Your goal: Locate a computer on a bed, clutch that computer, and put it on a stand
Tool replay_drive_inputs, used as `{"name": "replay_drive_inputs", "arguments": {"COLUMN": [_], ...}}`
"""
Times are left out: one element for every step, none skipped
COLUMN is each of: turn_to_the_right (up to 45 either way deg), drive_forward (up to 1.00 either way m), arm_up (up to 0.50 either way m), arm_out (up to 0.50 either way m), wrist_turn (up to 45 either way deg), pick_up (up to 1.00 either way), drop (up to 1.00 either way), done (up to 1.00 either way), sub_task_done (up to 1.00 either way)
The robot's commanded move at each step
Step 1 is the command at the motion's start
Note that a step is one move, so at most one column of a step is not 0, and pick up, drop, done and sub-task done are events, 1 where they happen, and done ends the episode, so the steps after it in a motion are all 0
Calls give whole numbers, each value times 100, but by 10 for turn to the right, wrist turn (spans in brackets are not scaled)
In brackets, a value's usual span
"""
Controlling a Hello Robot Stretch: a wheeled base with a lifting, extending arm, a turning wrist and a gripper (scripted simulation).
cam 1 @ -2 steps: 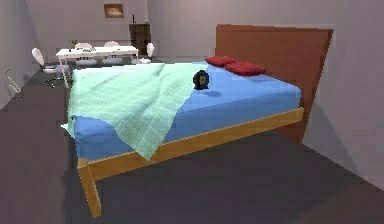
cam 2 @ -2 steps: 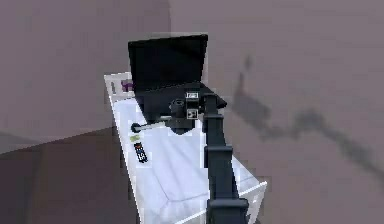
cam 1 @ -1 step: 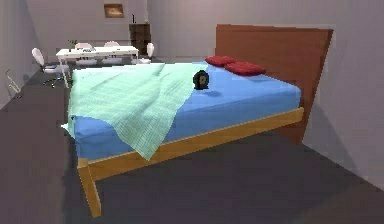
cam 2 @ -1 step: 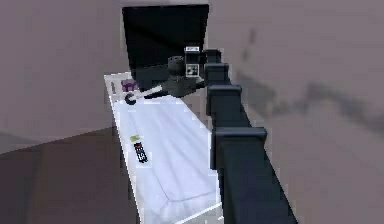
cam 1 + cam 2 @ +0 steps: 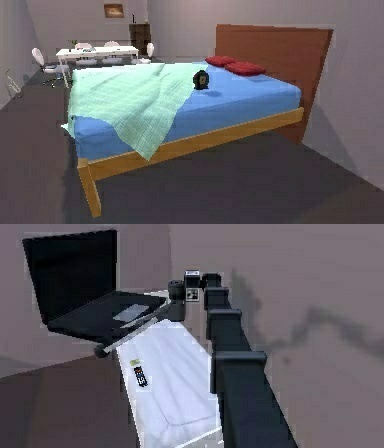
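The arm [image 5: 238, 369] rises from the arm side view's bottom edge, just right of the middle, and runs up and to the left as a dark stepped bar. Two white marker squares [image 5: 193, 276] stand at its far end. Left of them, the hand [image 5: 112, 342] points left and down, holding the computer [image 5: 95, 294] clear of every surface.

Ahead I have the bed [image 5: 235, 100], a blanket [image 5: 130, 100] over its near left end, pillows [image 5: 236, 65] by the headboard [image 5: 285, 55] at right; a table [image 5: 95, 52] stands behind, left. Out to the side, the computer [image 5: 85, 284] is left of the arm [image 5: 235, 354], at a flat top's [image 5: 185, 374] far end
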Motion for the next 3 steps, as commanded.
{"name": "replay_drive_inputs", "arguments": {"turn_to_the_right": [0,0,-450], "drive_forward": [0,0,0], "arm_up": [0,0,0], "arm_out": [0,-36,0], "wrist_turn": [-420,0,0], "pick_up": [0,0,0], "drop": [0,0,0], "done": [0,0,0], "sub_task_done": [0,0,0]}}
